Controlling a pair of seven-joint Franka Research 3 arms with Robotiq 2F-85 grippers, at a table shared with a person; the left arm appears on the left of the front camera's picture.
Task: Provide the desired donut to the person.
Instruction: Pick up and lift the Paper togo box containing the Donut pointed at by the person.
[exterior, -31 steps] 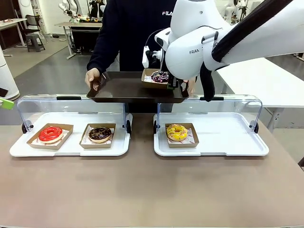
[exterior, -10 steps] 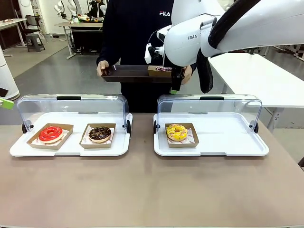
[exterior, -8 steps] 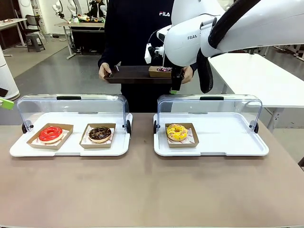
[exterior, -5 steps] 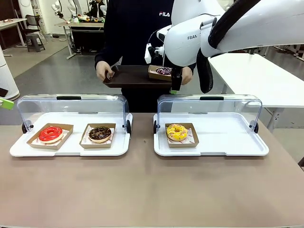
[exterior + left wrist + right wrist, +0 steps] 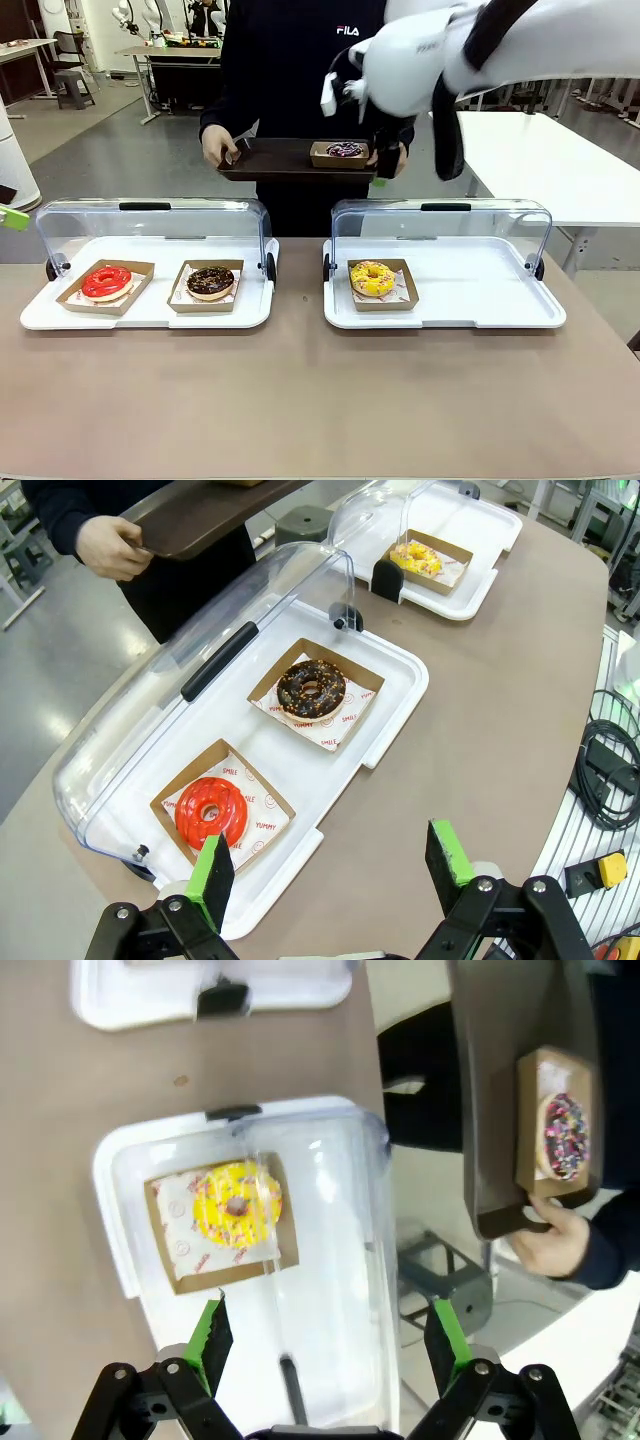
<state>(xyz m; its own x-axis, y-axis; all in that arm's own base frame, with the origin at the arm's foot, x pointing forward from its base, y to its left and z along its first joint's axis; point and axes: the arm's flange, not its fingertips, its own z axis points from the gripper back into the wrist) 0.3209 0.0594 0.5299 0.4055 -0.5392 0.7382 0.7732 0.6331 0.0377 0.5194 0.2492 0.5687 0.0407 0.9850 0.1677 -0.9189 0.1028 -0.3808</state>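
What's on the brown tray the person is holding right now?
One cardboard box holding a sprinkled donut, at the tray's end. The right arm hangs by that corner in the front view.

A lab staged as a donut counter: clear-lidded display trays [image 5: 150,322] on a worktable [image 5: 300,400], bare grey floor [image 5: 110,150] behind.

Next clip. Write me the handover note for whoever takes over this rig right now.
Left gripper: open, empty, over the table by the left case.
Right gripper: open, empty, high over the right case.
Things: sprinkled donut in its box on the brown tray held by the person. Red donut and chocolate donut in the left case, yellow donut in the right.
Done: the handover, it seems.
Left: probably only bringing the right arm home.
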